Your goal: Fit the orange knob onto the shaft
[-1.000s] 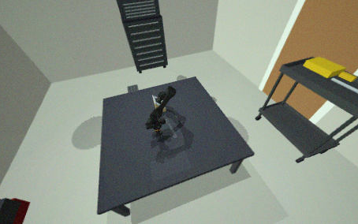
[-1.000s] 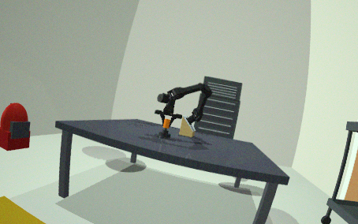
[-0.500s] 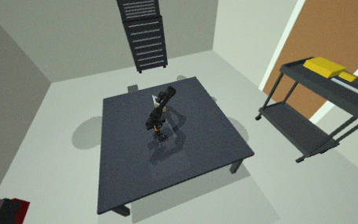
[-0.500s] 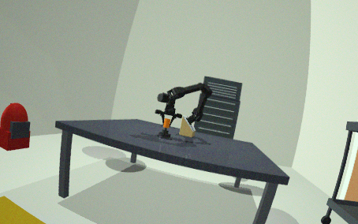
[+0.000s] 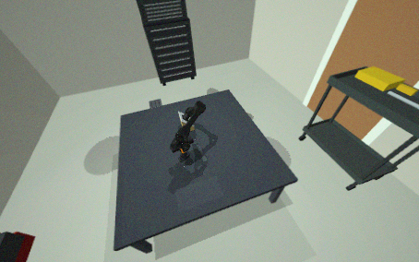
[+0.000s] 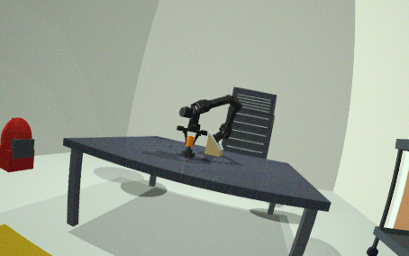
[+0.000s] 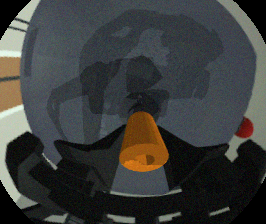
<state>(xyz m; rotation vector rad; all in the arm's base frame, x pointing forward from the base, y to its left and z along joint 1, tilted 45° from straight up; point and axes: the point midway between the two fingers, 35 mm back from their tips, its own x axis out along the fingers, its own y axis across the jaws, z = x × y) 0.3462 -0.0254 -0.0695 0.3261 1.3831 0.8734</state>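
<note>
The orange knob (image 6: 190,141) (image 7: 141,135) is upright between the fingers of my gripper (image 6: 190,139) (image 7: 141,127), which is shut on it. The dark round pedestal (image 5: 185,161) (image 6: 187,154) (image 7: 150,104) stands on the table directly below the knob in the exterior view. The knob's lower end is at about the top of the shaft. Whether it touches the shaft or sits a little over it, I cannot tell. The knob hides most of the shaft in the wrist view, and the shaft's flat side does not show.
A tan wedge-shaped block (image 6: 213,147) with a pale sloping face stands on the dark table (image 5: 152,194) (image 6: 257,173), beside the arm's base and close to the pedestal. A cart (image 5: 383,99), a dark cabinet (image 5: 173,51) (image 6: 249,128) and a red object (image 6: 15,144) stand off the table.
</note>
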